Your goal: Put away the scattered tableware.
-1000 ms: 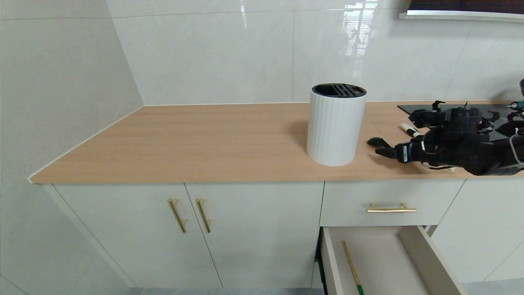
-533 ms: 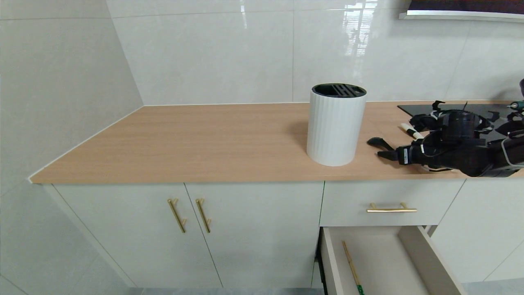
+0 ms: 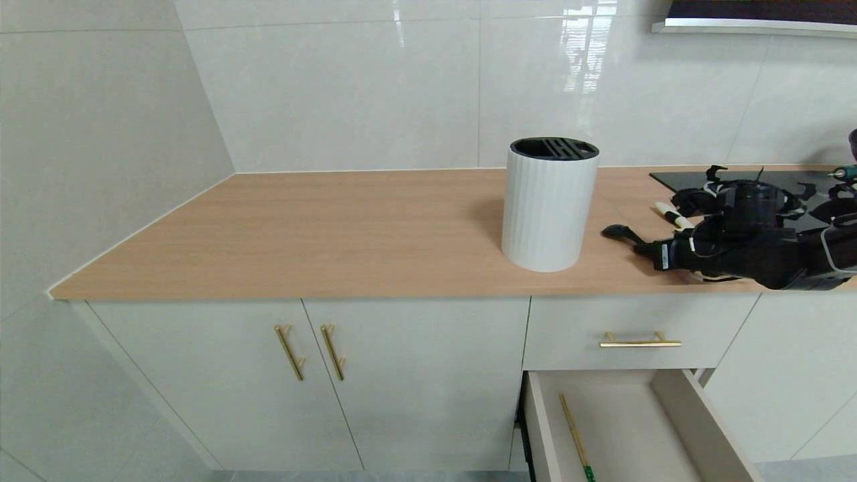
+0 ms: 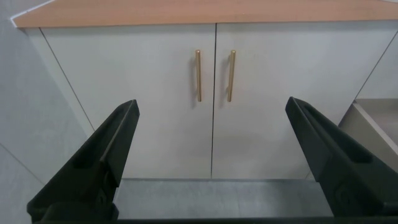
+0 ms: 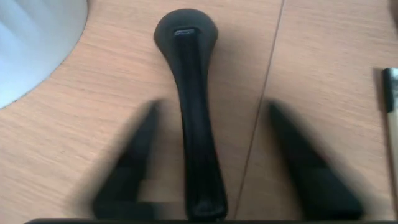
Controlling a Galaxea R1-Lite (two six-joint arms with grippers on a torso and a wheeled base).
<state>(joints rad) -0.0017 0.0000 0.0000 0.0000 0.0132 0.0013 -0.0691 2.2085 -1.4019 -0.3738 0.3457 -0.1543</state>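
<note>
Wood-grain countertop [image 3: 335,234] runs along a pale tiled wall. Below it stand white cabinet doors [image 3: 268,375] with slim gold handles [image 3: 290,351]. To the right of the doors, a lower drawer [image 3: 696,422] is pulled open.

A tall white ribbed holder [image 3: 549,204] with a black slotted top stands upright on the counter. A flat black cooktop [image 3: 676,177] is set into the counter at the far right, against the wall.

The right gripper [image 3: 646,246] is low over the counter, to the right of the holder. Its two fingers are apart, one on either side of a black utensil handle [image 3: 614,231]. The handle lies flat on the wood just beside the holder's base, with its rounded end towards the holder. In the right wrist view, the handle [image 5: 193,124] runs down the gap between the fingers [image 5: 134,162], and whether they touch it cannot be told.

The left gripper [image 4: 211,106] is held low, facing the cabinet doors [image 4: 155,124], with its jaws spread wide and nothing between them.

A small white-handled piece [image 3: 671,214] lies near the cooktop, behind the right gripper. A thin wooden chopstick [image 3: 574,432] lies inside the open drawer along its left wall.
</note>
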